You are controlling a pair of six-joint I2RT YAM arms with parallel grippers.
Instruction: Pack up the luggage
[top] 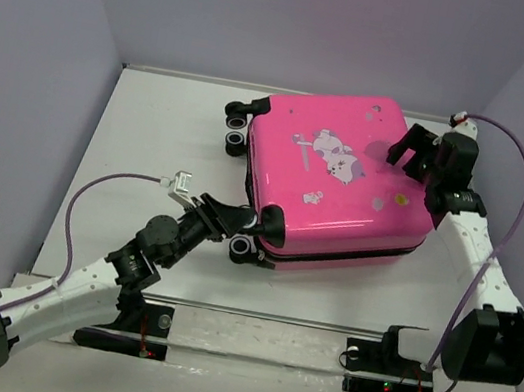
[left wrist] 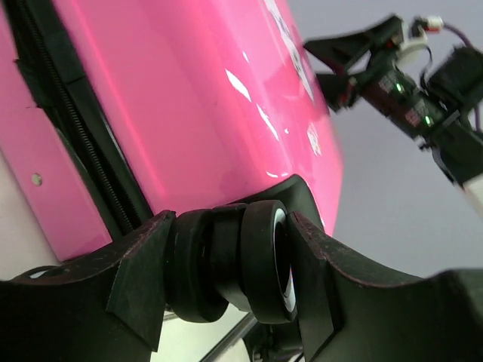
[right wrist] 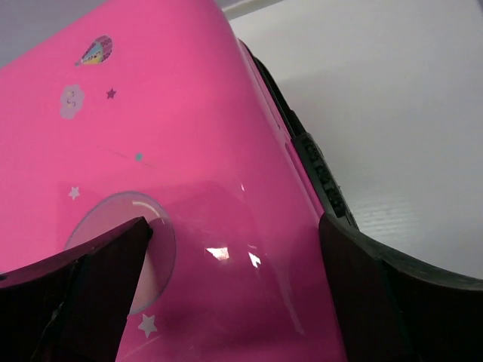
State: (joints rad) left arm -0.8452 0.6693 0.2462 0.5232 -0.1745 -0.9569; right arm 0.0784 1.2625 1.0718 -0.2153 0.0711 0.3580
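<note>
The hot-pink luggage (top: 336, 179) lies flat and closed on the white table, its printed shell up, its black zipper band along the near edge. Its small wheels stick out at the far left (top: 239, 123) and near left (top: 253, 235). My left gripper (top: 262, 223) is shut on the near-left wheel (left wrist: 256, 260), one finger on each side of the twin wheel. My right gripper (top: 414, 154) is open over the luggage's far right corner (right wrist: 226, 226), fingers (right wrist: 98, 286) spread above the pink shell, holding nothing.
The white table (top: 144, 175) lies between purple walls on the left, right and back. Both arm bases sit at the near edge (top: 256, 342). The right arm's purple cable (top: 517, 190) loops beside the right wall.
</note>
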